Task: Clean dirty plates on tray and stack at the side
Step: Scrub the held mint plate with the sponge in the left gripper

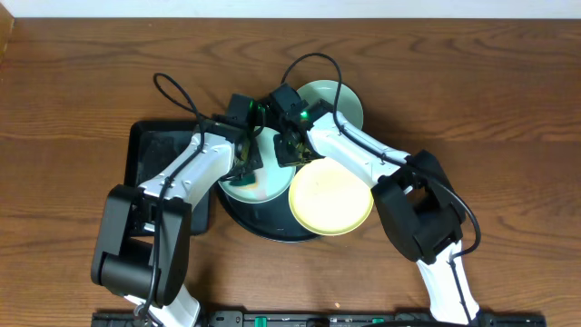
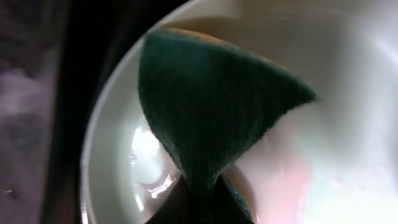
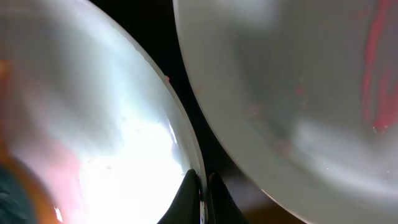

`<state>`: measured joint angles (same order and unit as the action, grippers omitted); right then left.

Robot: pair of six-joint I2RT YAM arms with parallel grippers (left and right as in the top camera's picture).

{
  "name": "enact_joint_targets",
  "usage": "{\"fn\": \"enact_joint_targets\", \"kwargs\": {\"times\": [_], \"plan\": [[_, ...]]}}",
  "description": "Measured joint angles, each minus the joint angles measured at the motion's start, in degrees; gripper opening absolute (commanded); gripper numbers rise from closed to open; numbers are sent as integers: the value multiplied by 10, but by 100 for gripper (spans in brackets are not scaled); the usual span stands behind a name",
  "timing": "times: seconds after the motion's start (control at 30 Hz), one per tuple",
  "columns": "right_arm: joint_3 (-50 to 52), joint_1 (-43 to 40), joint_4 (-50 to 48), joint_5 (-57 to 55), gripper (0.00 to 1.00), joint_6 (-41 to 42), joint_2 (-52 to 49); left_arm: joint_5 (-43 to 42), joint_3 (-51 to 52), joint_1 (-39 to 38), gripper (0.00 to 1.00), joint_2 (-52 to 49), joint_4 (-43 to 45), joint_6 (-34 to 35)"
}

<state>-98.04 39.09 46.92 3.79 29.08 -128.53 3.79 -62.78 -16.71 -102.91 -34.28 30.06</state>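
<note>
On the round black tray [image 1: 272,229] the pale mint plate [image 2: 348,74] sits straight below the left tool [image 2: 200,202], which clamps a green scouring sponge [image 2: 211,106]; the right tool [image 3: 200,196] is pinched shut on that plate's rim just to the left tool's right, so scrubbing looks like the left arm's job.

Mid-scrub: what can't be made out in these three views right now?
Overhead: the arms cover part of the scrubbed plate and part of the far plate; remaining dirt unreadable.
Left wrist: the sponge hides the plate under it.
Right wrist: close and blurred; only the right hand's fingertips show, cut off by the bottom edge.
</note>
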Motion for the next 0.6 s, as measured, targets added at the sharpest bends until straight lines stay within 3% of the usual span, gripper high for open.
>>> {"fn": "enact_joint_targets", "kwargs": {"times": [0.33, 0.6], "plan": [[5, -13, -3, 44, 1, -13, 0, -38, -1, 8, 7, 0, -12, -66], [52, -68, -65, 207, 1, -68, 0, -56, -2, 9, 7, 0, -14, -89]]}}
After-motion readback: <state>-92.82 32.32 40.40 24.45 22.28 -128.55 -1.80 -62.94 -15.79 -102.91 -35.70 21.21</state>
